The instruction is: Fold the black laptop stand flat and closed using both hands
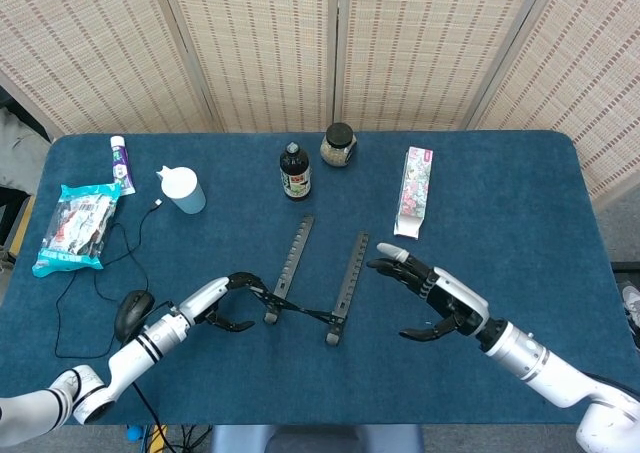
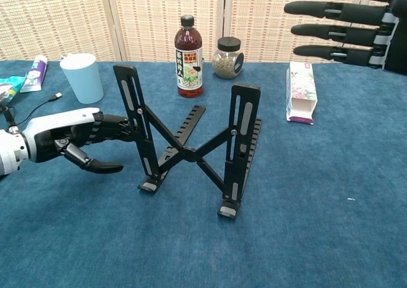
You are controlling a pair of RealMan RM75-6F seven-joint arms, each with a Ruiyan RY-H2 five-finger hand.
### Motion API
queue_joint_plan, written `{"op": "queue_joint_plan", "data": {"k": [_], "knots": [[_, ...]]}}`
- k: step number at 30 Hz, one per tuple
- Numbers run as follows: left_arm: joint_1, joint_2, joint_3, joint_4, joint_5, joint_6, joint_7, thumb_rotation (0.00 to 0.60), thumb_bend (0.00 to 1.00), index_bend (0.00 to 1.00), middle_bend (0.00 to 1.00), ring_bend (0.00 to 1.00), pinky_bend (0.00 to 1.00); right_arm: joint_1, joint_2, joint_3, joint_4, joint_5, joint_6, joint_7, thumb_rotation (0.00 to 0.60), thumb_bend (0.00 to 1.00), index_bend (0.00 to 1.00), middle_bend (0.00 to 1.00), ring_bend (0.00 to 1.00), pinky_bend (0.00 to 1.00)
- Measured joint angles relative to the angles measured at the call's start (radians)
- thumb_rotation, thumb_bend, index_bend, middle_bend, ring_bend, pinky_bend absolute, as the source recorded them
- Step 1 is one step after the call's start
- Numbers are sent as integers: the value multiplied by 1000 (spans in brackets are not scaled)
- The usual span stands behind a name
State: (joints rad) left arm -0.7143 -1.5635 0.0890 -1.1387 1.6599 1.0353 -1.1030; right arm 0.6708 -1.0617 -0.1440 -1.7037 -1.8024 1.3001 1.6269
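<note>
The black laptop stand [image 1: 312,285] is unfolded on the blue table, with its two slotted rails running away from me. In the chest view the stand [image 2: 191,149] has both uprights raised and a crossed brace between them. My left hand [image 1: 222,303] is at the stand's left side. In the chest view the left hand [image 2: 67,138] has its fingers stretched out to the left upright and seemingly touching it, while the thumb hangs apart below. My right hand [image 1: 438,299] hovers open just right of the right rail, not touching it. In the chest view the right hand [image 2: 346,24] shows only as spread fingers at the top right.
Behind the stand are a dark bottle [image 1: 294,172], a jar [image 1: 339,145] and a white-and-pink carton [image 1: 414,191]. At the left are a pale blue cup [image 1: 183,189], a tube [image 1: 121,163], a snack bag [image 1: 76,228], and a mouse [image 1: 133,313] with its cable.
</note>
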Motion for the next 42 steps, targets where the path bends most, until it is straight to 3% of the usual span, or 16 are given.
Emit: {"op": "queue_joint_plan", "data": {"k": [12,22,42], "knots": [[9,11,25,0,5,10,-29,600,220,319,275,134,49,2,-4,2,-5,1,-7,-7,600,111,0,149,37,49],[-9,2,12,7,-4,0,-32,600,220,318,274,134,48,-5,-3,-1,-7,-3,1,-10,600,111,0,149,37,49],[-14,8,31,-15,6,-1,-34,600,220,318,274,134,55,-9,-6,-2,5,-3,6,-1,600,111,0,149,37,49]]}}
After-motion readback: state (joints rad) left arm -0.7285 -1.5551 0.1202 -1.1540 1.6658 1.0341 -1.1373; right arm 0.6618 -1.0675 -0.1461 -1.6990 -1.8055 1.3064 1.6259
